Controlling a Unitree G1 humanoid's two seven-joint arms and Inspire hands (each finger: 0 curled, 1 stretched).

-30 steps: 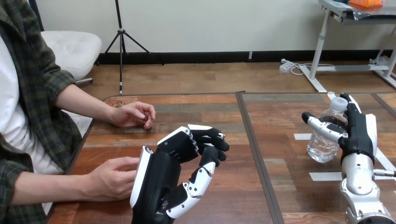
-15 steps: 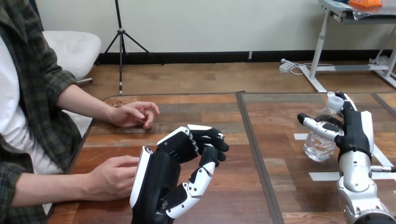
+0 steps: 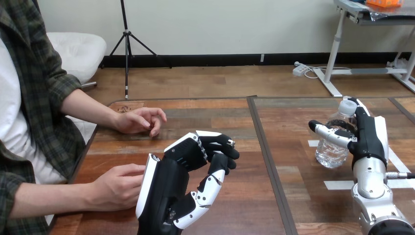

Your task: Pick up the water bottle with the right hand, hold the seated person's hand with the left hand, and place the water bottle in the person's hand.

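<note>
Head view: the right hand [image 3: 368, 138] is open around the clear plastic water bottle [image 3: 331, 151], thumb across its front; the bottle is upright, white cap [image 3: 347, 105] up, whether clear of the wooden table [image 3: 293, 205] I cannot tell. Well left of the bottle, the left hand [image 3: 178, 178] curls on nothing, the person's near hand [image 3: 117, 188] just beyond it.

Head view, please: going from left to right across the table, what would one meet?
The person's nearer hand → the person's farther hand → the left robot hand → the water bottle, upright within the open right robot hand.
</note>
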